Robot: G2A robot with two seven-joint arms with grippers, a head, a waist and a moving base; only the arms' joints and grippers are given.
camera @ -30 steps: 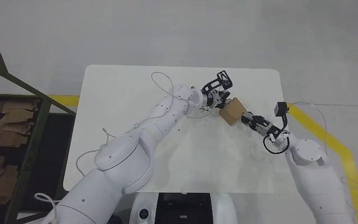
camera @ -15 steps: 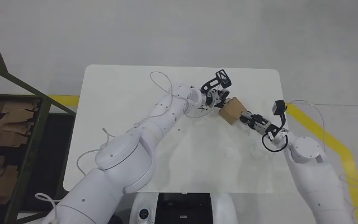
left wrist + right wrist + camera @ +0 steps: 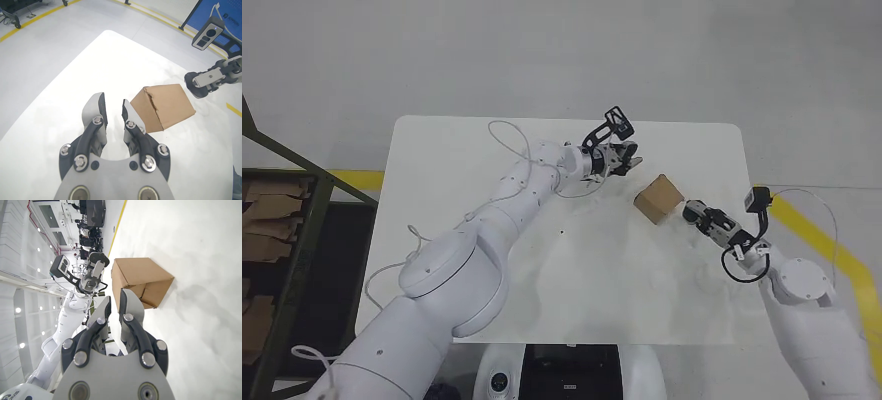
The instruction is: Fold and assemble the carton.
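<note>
- Carton (image 3: 659,198) sits on the white table (image 3: 442,180), right of centre and turned at an angle to the table edges. It reads as a closed brown cube resting on one face.
- From the left wrist view, the carton (image 3: 164,106) shows a ragged, torn-looking seam along one upper edge.
- From the right wrist view, the carton (image 3: 140,279) has its near side made of flaps folded inward, with their edges meeting at a slant.
- Left gripper (image 3: 627,158) hangs over the table on the far side of the carton, apart from it. In its own camera, the left gripper (image 3: 113,103) has a narrow gap between the fingers, and I see nothing in it.
- Right gripper (image 3: 692,211) is just beside the carton's corner on the robot's right. I cannot tell whether it touches. In its own view, the right gripper (image 3: 115,298) has its fingers only slightly parted, with nothing between them.
- The grippers face each other across the carton.
- A dark rack (image 3: 272,215) holding flat brown cardboard stands on the floor past the table's left edge.
</note>
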